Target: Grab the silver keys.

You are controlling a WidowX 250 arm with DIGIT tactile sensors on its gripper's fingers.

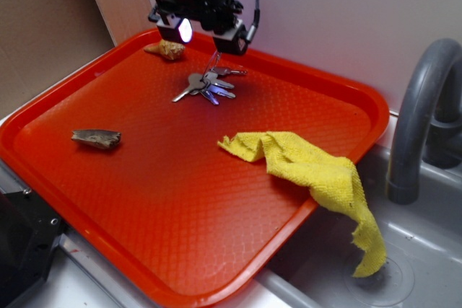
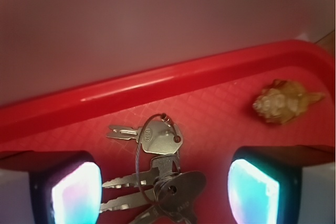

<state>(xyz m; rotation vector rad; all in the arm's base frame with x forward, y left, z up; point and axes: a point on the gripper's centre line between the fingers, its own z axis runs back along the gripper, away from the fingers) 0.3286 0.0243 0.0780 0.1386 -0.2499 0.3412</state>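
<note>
Silver-grey flat metal keys (image 1: pixel 207 86) on a thin wire ring (image 2: pixel 140 142) are what we're looking at first: they're lying fanned out on the far part of the red plastic tray (image 1: pixel 180 200) w/ a diamond-textured floor, blades pointing mostly right in the exterior view. In the wrist view we're seeing the bunch sitting between the two fingers, one key head uppermost and the others stacking below it.

Directly above them we're seeing the black robot gripper (image 1: pixel 206 36) hanging, its jaws standing wide apart w/ nothing between them; the glowing pads (image 2: pixel 76 195) are sitting either side of the keys, not touching them as far as we can tell.

Just beyond the gripper, near the tray's far rim, a tan spiral seashell (image 1: pixel 166 50) is lying. Towards the left side a grey-brown flat stone-like shard (image 1: pixel 97 138) is resting, well apart from the keys. A crumpled yellow cloth (image 1: pixel 317 185) is draping over the tray's right edge, its end hanging into the grey sink (image 1: pixel 426 243). A grey curved faucet (image 1: pixel 419 106) is standing at the far right.
</note>
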